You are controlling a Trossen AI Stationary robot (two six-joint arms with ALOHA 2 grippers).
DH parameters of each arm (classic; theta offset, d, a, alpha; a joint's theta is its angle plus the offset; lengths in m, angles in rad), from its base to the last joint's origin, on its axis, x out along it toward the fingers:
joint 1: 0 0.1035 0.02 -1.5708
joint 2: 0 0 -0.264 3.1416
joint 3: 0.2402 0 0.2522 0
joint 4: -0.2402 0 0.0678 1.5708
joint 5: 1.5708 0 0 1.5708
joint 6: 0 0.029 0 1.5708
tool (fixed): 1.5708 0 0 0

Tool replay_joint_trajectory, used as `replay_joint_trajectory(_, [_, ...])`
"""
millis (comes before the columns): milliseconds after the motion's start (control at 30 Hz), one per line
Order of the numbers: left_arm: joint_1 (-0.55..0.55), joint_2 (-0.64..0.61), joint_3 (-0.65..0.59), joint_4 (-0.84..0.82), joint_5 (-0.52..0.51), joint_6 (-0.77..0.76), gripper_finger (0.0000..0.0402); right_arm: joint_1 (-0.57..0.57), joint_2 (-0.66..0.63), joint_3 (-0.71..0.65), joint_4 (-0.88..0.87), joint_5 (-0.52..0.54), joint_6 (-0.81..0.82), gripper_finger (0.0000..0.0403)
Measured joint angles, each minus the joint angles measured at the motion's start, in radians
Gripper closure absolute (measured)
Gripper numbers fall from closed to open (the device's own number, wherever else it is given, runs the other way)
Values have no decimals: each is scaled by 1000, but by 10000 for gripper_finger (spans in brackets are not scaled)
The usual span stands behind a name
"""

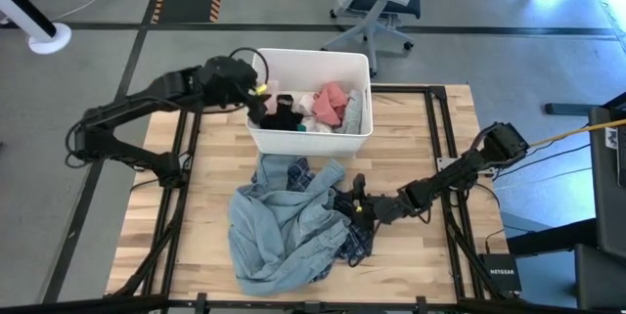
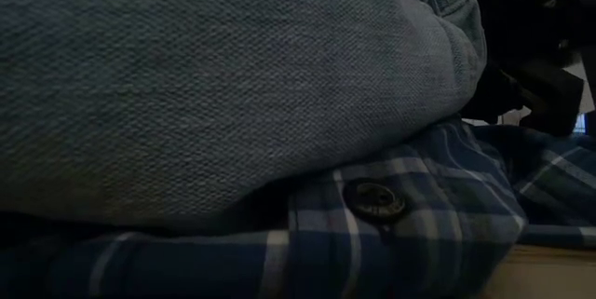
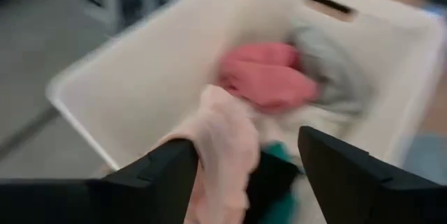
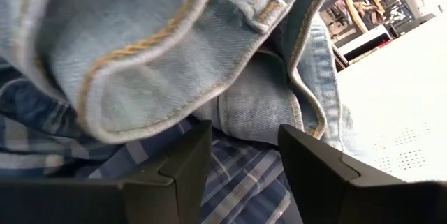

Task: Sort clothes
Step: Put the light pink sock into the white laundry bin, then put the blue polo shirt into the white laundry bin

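left gripper (image 1: 262,99) extended forward, fingers spread wide; right gripper (image 1: 358,201) low, reaching inward, fingers parted

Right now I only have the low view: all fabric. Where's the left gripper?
Observer: Left gripper is over the white bin, fingers apart in its wrist view, at a pale pink garment.
Operator: Anything else in the bin?
Observer: Salmon pink, grey and black pieces.
Operator: And the right gripper?
Observer: Right gripper sits at the edge of the jeans, jaws apart over the plaid shirt.
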Motion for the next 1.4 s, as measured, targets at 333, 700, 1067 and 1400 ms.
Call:
replay_joint_trajectory(333, [-27, 6, 28, -77, 120, -7, 168, -3, 0, 0, 0, -4, 1, 216])
replay_joint_trajectory(700, [-83, 4, 38, -154, -77, 13, 169, -3, 0, 0, -10, -12, 1, 216])
replay_joint_trajectory(1067, [-428, -16, 38, -308, -230, -103, 169, -3, 0, 0, -37, -57, 27, 216])
replay_joint_trajectory(1400, [-743, -143, -175, -360, -338, -527, 169, -3, 0, 0, -45, -55, 29, 217])
